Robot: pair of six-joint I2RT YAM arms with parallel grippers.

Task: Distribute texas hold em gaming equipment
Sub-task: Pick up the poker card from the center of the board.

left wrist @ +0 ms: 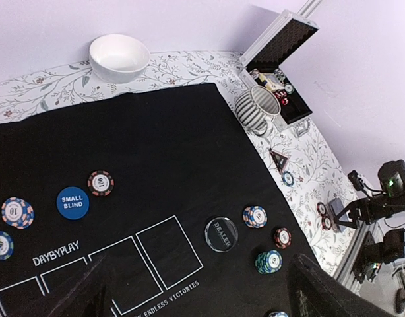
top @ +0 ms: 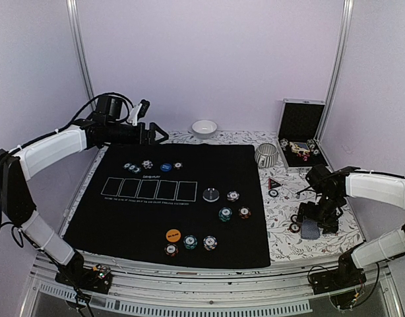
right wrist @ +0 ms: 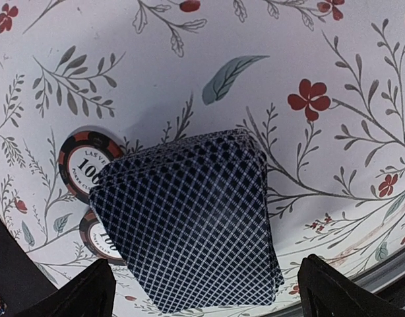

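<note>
One deck point(right wrist: 189, 218) of blue-grey-backed cards lies on the flowered cloth point(right wrist: 156, 72) to the right of the black mat point(top: 183, 165). It is slightly fanned, and its left edge hides part of two black chips point(right wrist: 80, 165). The right gripper point(right wrist: 209, 294) hangs directly above it with jaws spread wide, one finger at each side of the deck and, as far as I can see, neither touching it. The left gripper point(top: 156, 135) is high over the far left corner of the mat, jaws also spread and nothing between them. I judge the deck light but slippery: the cards are thin, smooth and loose, so they will slide on each other, and a pinch that is off-centre may lift only the top part. It seems better to close squarely on two opposite edges, low near the cloth, so the stack is pushed straight. Whether the chips are under that edge or only beside it I cannot tell; they could tilt the deck.
</note>
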